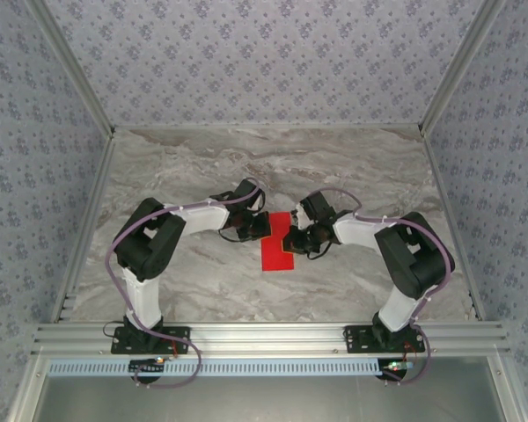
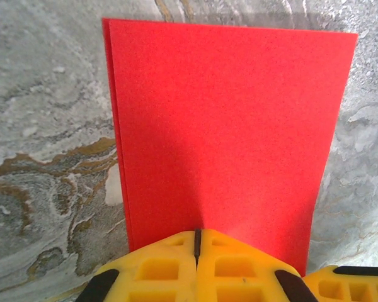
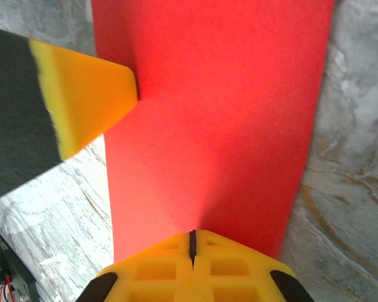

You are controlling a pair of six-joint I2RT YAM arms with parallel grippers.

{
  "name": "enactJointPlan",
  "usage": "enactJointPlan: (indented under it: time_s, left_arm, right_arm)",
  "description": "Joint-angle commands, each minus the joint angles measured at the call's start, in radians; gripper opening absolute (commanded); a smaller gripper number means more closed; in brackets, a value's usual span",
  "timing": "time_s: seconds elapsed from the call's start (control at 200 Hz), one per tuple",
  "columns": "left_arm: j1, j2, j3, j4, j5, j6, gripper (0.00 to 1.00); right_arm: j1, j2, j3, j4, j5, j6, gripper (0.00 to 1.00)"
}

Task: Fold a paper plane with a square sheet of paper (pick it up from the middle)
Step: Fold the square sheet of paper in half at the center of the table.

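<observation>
Marble table (image 1: 202,167), paper (image 1: 277,255) partly beneath fingers (image 2: 170,267)

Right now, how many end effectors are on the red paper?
2. Both are shut with their tips on the red paper: the left end effector at its left edge, the right end effector at its right edge.

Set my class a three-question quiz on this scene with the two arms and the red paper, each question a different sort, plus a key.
1. True or false: the red paper lies on the marble table.
2. How do the jaws of the left gripper and the right gripper stand? A both open; B both shut; C one open, one shut.
3. Fill in: the two grippers meet over the ____.
Key: 1 true; 2 B; 3 paper.
</observation>
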Motion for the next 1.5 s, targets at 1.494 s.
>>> enactJointPlan:
  time_s: [1.494]
  left_arm:
    - [0.001,0.142,-0.053,-0.242,-0.228,0.069,0.00]
  right_arm:
    - [-0.013,-0.124,-0.018,0.013,-0.010,-0.004,0.00]
